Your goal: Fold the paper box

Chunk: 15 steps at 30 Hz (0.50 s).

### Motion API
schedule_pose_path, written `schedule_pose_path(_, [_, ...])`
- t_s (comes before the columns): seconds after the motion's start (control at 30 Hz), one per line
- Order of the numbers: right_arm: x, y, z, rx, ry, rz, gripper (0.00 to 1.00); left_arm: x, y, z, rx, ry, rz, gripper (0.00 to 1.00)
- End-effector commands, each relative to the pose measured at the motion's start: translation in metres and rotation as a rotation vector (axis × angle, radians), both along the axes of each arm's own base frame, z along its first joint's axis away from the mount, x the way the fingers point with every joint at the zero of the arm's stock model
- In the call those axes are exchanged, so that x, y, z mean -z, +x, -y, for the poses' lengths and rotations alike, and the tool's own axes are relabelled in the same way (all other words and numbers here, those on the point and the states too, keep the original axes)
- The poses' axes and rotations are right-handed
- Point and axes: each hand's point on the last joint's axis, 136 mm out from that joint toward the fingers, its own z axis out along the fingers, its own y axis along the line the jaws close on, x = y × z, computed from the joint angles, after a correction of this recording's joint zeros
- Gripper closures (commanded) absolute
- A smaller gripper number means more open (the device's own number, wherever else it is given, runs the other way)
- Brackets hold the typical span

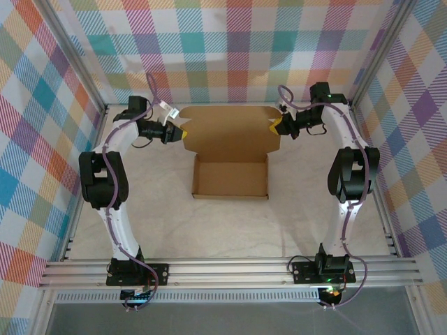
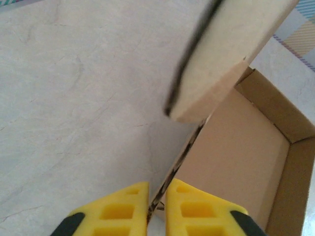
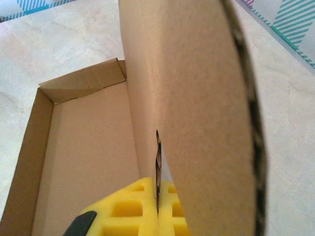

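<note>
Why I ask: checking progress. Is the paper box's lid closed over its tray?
No, the top view of the paper box shows its bare tray floor exposed, with the lid panel extending behind it.

There was one plain brown corrugated-cardboard paper box (image 1: 230, 139) and one pale table (image 1: 167, 230). The white-and-black robot arms numbered two, the left arm (image 1: 112, 188) and the right arm (image 1: 353, 181). Each bore one yellow-fingered pincer, the left pincer (image 1: 185, 130) and the right pincer (image 1: 274, 125), two altogether.
</note>
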Motion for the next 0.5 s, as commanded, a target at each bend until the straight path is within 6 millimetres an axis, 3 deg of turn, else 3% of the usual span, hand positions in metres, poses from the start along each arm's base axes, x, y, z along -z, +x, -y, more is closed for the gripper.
schedule_pose_path(0.0, [-0.005, 0.004, -0.006, 0.025, 0.010, 0.028, 1.00, -0.027, -0.002, 0.005, -0.029, 0.009, 0.080, 0.97])
schedule_pose_path(0.17, [-0.002, 0.022, 0.002, 0.238, -0.034, 0.058, 1.00, -0.037, 0.009, 0.007, -0.176, 0.048, 0.200, 1.00])
schedule_pose_path(0.47, [0.004, 0.040, 0.015, 0.641, -0.080, 0.065, 1.00, -0.041, -0.008, 0.034, -0.264, 0.099, 0.285, 1.00])
